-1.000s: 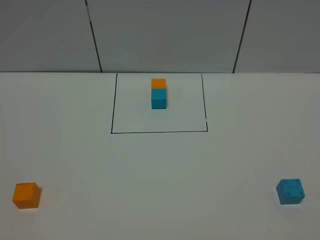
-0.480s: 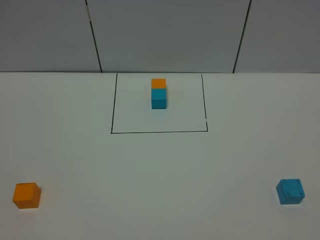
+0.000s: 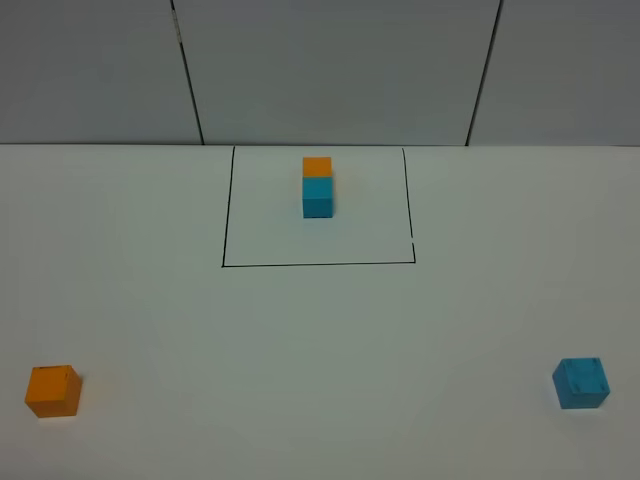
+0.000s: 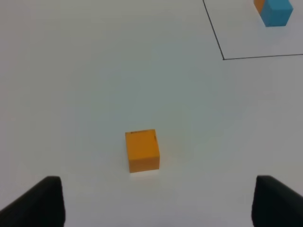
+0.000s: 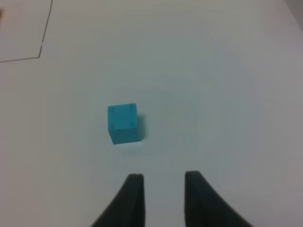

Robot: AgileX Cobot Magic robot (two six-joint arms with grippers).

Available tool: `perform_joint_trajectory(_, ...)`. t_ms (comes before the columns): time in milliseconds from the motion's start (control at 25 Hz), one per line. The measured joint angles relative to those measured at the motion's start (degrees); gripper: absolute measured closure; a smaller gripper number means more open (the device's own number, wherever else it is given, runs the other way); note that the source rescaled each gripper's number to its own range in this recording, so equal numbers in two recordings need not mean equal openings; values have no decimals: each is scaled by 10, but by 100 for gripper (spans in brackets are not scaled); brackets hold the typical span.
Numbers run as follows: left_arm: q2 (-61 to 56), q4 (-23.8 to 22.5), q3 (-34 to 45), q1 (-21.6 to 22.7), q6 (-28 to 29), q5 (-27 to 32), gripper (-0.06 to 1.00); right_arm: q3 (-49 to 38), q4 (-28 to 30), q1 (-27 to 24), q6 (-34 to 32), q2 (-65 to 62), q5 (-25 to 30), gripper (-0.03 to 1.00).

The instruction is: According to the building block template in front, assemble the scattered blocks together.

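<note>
Exterior view, clock set on the white tabletop [image 3: 320, 350], 6 o'clock = near edge. Neither arm shows there; wrist views only.

Left gripper [image 4: 154, 198]: jaws wide apart, nothing between them. Right gripper [image 5: 163, 176]: jaws drawn together, holding nothing.

Near row, the scattered blocks, well apart, both flat on the table:
- small orange cube with dark specks on its top edge [image 3: 52, 390] at about 8 o'clock. In the left wrist view [image 4: 142, 150] it sits dead ahead of the open jaws, roughly on their centre line, not yet between them. Left arm is the nearer one.
- small cyan cube with dark specks [image 3: 580, 383] at about 4 o'clock. In the right wrist view [image 5: 124, 123] it is just ahead of the closed jaws, a bit off their line toward the table's middle. Right arm nearer; judgement: jaws must open before any grasp.

Cubes have no long axis, so approach angle only needs to square with the faces.

Farther, 12 o'clock: thin black drawn rectangle [image 3: 320, 264] framing the building block template [image 3: 318, 187], a plain orange cube joined to a plain cyan cube; pair axis runs 12–6, orange at 12, cyan at 6.

Judgement: assembly not started.
</note>
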State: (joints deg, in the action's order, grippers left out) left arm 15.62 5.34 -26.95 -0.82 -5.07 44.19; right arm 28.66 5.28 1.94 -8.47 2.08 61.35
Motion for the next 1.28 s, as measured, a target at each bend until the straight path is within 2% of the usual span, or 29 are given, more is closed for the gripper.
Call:
perform_joint_trajectory(400,206,1,-7,0,-60,-109,10,0,0,0,0,0,0,97)
perform_joint_trajectory(520,283,1,-30,0,-73,-123,10,0,0,0,0,0,0,97)
perform_joint_trajectory(800,450,1,-126,0,-125,-111,10,0,0,0,1,0,0,97)
perform_joint_trajectory(1280,630,1,-318,0,-282,-24,10,0,0,0,0,0,0,97)
